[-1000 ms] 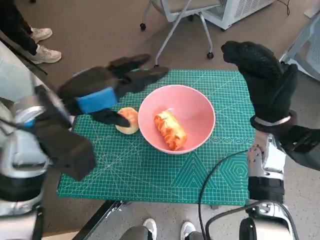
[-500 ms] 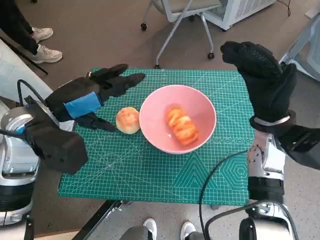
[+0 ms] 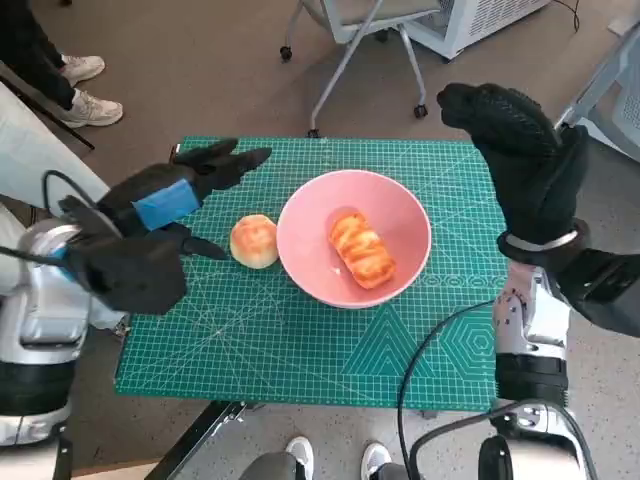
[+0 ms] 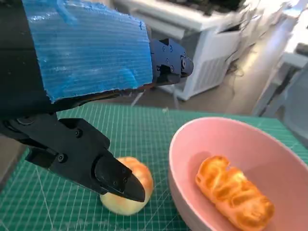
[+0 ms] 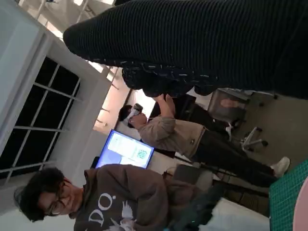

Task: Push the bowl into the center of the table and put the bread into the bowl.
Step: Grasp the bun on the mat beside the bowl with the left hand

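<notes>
A round pink bowl [image 3: 354,238] sat on the green gridded cutting mat [image 3: 300,340] that covered the small table, a little toward the far side of the mat's middle. Inside the bowl lay a golden-orange twisted bread roll [image 3: 362,250], on the bowl's floor and slanted across it. Just outside the bowl, on the side toward the robot's left arm, sat a small round pale bun [image 3: 254,241], close to the bowl's rim; contact between the two could not be told.

The left hand [image 3: 185,195], black with blue tape over its back, hovered beyond the bun from the bowl. Its fingers were spread and held nothing; in the left wrist view one black fingertip [image 4: 126,183] hung in front of the bun [image 4: 129,192], though touch could not be judged.

The right hand [image 3: 525,160], in the black knitted glove, was raised at the bowl's other side, by the mat's edge, empty, its fingers loosely curved.

An office chair base [image 3: 350,45] stood on the floor beyond the mat. Two people showed in the right wrist view.
</notes>
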